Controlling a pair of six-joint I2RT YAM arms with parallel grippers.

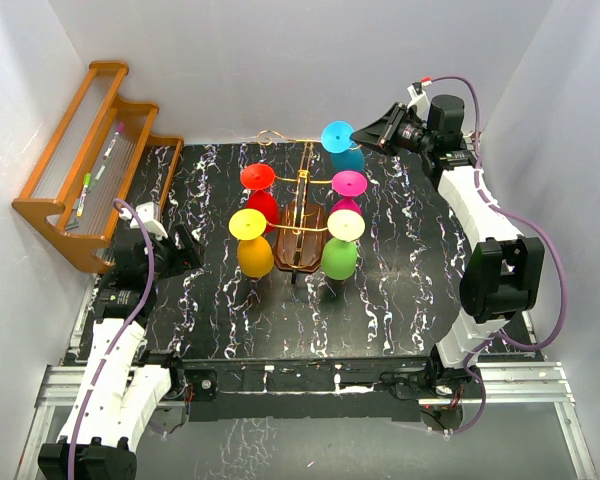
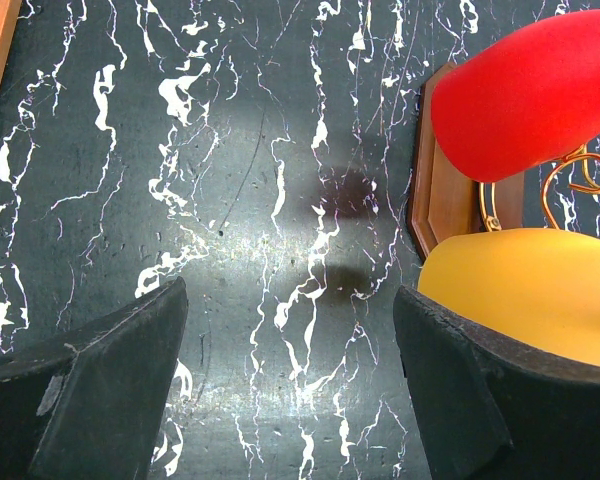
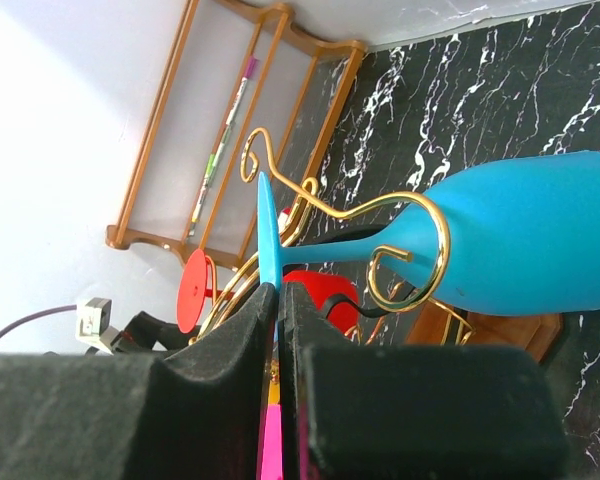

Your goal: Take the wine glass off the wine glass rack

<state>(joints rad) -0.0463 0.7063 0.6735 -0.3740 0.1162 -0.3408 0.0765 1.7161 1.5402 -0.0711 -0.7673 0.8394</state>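
The wine glass rack (image 1: 298, 250) has a dark brown angular base, a central post and gold wire arms, and stands mid-table. Coloured glasses hang upside down from it: red (image 1: 260, 195), yellow (image 1: 251, 242), green (image 1: 341, 247), pink (image 1: 349, 187) and blue (image 1: 340, 142). My right gripper (image 1: 363, 133) is shut on the flat foot of the blue wine glass (image 3: 520, 235), whose stem lies inside a gold wire curl (image 3: 410, 250). My left gripper (image 1: 185, 247) is open and empty, well above the table left of the rack, with the yellow glass (image 2: 530, 290) beside its right finger.
An orange-brown stepped wooden shelf (image 1: 90, 160) with pens stands at the back left. White walls close in the table at the back and on both sides. The black marbled tabletop (image 1: 380, 300) stretches in front of the rack.
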